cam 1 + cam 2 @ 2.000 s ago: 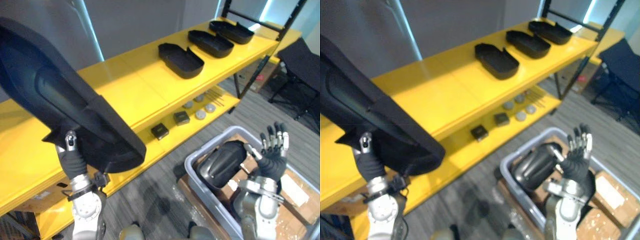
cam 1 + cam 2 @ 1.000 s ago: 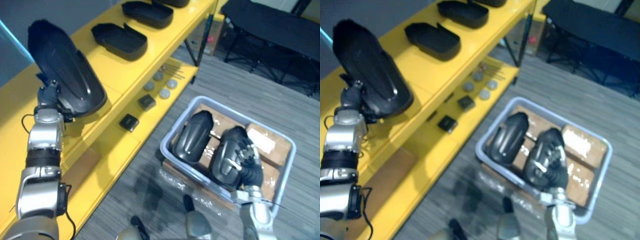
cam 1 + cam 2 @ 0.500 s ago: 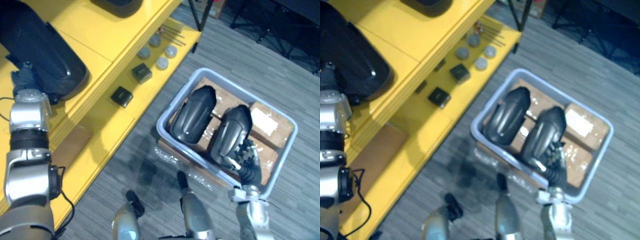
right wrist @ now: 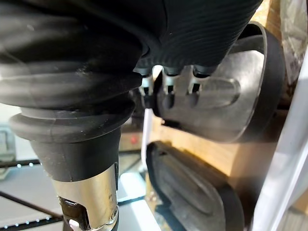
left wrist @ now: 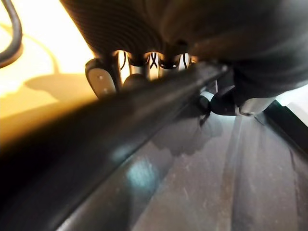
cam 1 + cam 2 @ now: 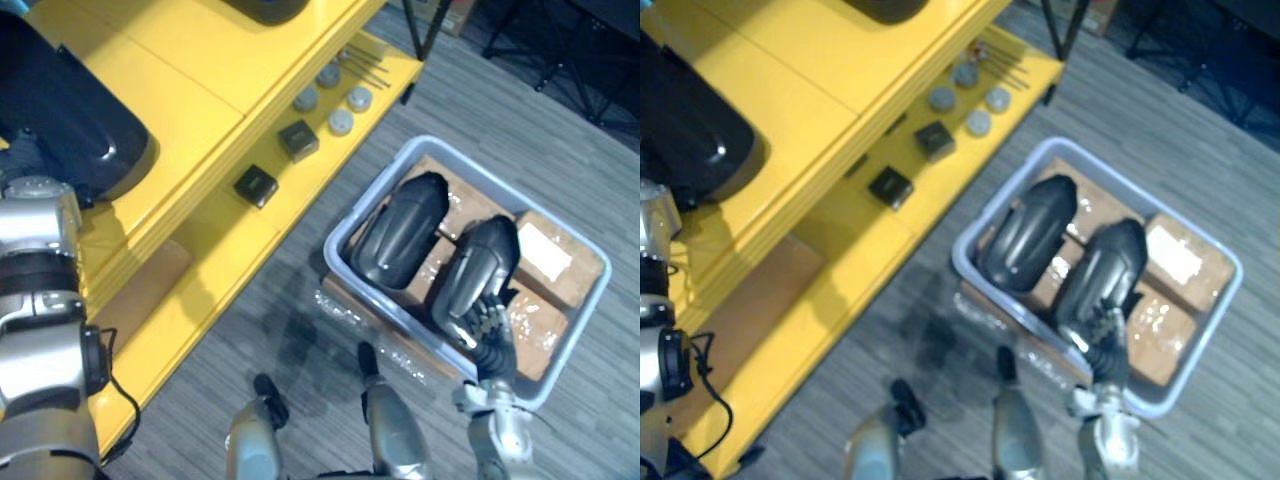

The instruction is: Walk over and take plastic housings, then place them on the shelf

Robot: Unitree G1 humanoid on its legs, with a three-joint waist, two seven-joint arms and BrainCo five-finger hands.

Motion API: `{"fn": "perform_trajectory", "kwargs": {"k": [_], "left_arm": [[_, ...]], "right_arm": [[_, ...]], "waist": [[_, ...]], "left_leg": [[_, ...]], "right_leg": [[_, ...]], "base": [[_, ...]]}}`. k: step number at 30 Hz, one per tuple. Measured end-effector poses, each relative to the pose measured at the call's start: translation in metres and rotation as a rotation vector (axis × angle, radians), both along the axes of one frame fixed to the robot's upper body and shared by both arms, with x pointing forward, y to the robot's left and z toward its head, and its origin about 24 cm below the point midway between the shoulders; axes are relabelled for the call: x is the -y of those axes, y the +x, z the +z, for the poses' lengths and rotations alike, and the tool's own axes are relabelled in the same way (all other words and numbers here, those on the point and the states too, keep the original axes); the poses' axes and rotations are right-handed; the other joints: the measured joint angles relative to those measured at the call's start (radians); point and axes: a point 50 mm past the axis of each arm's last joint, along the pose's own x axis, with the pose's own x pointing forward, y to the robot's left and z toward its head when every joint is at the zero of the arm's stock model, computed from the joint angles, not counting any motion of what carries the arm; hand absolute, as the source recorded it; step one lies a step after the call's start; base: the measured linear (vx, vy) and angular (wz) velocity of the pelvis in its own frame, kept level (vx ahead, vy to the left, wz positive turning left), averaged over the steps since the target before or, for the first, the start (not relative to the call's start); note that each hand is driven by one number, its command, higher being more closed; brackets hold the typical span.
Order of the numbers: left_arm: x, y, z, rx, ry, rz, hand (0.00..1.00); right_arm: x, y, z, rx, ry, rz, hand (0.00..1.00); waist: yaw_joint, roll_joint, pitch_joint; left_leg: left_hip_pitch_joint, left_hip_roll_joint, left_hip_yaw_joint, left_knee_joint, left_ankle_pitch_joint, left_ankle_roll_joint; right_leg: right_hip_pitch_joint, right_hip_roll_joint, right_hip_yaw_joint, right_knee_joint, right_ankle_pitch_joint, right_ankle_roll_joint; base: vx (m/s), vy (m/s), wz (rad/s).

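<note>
A black plastic housing point(image 6: 75, 125) lies on the top board of the yellow shelf point(image 6: 190, 80) at the far left. My left hand point(image 6: 20, 160) is at its near end, and in the left wrist view its fingers point(image 5: 98, 79) curl over the housing's rim point(image 5: 120, 139). Two more dark housings point(image 6: 400, 230) point(image 6: 478, 262) lie side by side in a grey bin point(image 6: 372, 195) on the floor. My right hand point(image 6: 490, 330) reaches down to the near end of the right one, its straight fingers point(image 4: 166, 94) against that housing point(image 4: 226, 96).
Another black housing point(image 6: 265, 8) sits further along the top board. On the lower board lie two small black boxes point(image 6: 256, 184) point(image 6: 298, 140) and a few grey discs point(image 6: 340, 100). Cardboard boxes point(image 6: 550, 255) lie under the housings in the bin. Grey floor surrounds the bin.
The left hand has brought its housing down from upright to lying on the shelf. The right hand has dropped from open air onto the right housing in the bin. The camera has tilted down.
</note>
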Motion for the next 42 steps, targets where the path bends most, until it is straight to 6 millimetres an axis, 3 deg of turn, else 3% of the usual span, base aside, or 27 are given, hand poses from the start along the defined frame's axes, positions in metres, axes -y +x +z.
{"fn": "perform_trajectory", "kwargs": {"k": [1,16,24,31,35,39,42], "left_arm": [[0.000,0.000,0.000,-0.001,-0.001,0.000,0.00],[0.003,0.003,0.003,0.098,-0.043,-0.012,0.00],[0.010,0.005,0.014,0.434,-0.224,0.028,0.00],[0.019,-0.012,0.050,0.821,-0.175,0.187,0.00],[0.023,-0.018,0.057,0.879,-0.144,0.182,0.00],[0.017,-0.027,0.037,0.877,-0.128,0.151,0.00],[0.019,-0.055,0.013,0.900,-0.020,0.071,0.00]], "right_arm": [[0.000,0.000,0.000,0.000,0.000,0.001,0.00],[0.002,-0.002,-0.003,-0.014,0.005,0.014,0.00],[-0.002,-0.003,-0.007,-0.020,0.010,0.022,0.00],[-0.004,-0.005,-0.002,0.038,0.018,-0.004,0.00],[-0.009,-0.001,0.009,0.093,-0.011,0.022,0.00],[-0.012,0.009,0.040,0.248,-0.056,0.053,0.00],[-0.004,0.009,0.069,0.380,-0.097,0.049,0.00]], "waist": [[0.000,0.000,0.000],[-0.002,0.007,0.004],[-0.004,0.007,0.004],[-0.007,0.007,0.003],[-0.007,0.007,0.000],[-0.009,0.011,-0.030],[-0.015,0.013,-0.116]], "left_leg": [[0.000,0.000,0.000,0.000,0.000,0.000],[-0.001,0.001,0.003,-0.001,0.000,0.000],[-0.001,-0.003,0.001,-0.003,0.002,0.000],[0.058,-0.030,-0.007,-0.068,0.030,0.000],[0.092,-0.039,-0.011,-0.097,0.040,-0.002],[0.134,-0.049,-0.014,-0.129,0.047,-0.004],[0.160,-0.064,-0.032,-0.181,0.063,-0.005]], "right_leg": [[0.000,0.000,0.000,0.000,0.000,0.000],[-0.008,0.001,0.002,0.006,-0.001,-0.002],[-0.006,0.000,0.001,0.006,-0.001,-0.002],[0.049,-0.016,-0.017,-0.020,-0.001,-0.002],[0.084,-0.017,-0.026,-0.042,0.000,-0.001],[0.126,-0.019,-0.036,-0.059,0.003,0.001],[0.158,-0.026,-0.079,-0.088,0.003,0.001]], "base": [[0.00,0.000,0.00],[0.00,0.000,0.00],[0.00,0.000,0.00],[0.02,-0.002,0.08],[0.01,-0.011,0.05],[0.06,0.003,0.04],[0.09,-0.008,0.20]]}}
